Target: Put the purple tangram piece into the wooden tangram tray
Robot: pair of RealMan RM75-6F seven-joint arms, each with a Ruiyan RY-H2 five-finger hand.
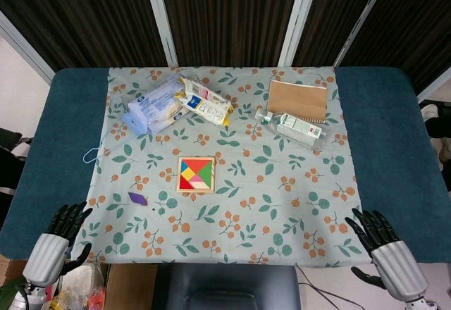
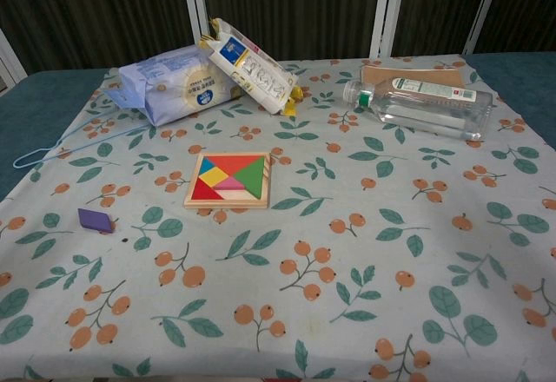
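The purple tangram piece (image 1: 137, 199) (image 2: 95, 220) lies flat on the floral cloth, left of the wooden tangram tray (image 1: 196, 175) (image 2: 228, 180). The tray sits mid-table and holds several coloured pieces. My left hand (image 1: 59, 239) hangs at the table's near left corner, fingers spread, holding nothing, a short way below-left of the purple piece. My right hand (image 1: 384, 243) is at the near right corner, also spread and empty. Neither hand shows in the chest view.
A blue-white wipes pack (image 1: 155, 103) (image 2: 174, 82) and a snack bag (image 1: 204, 101) (image 2: 252, 68) lie at the back left. A clear bottle (image 1: 296, 127) (image 2: 426, 104) and a brown notebook lie at the back right. A blue cord (image 1: 95, 151) trails off the cloth's left edge.
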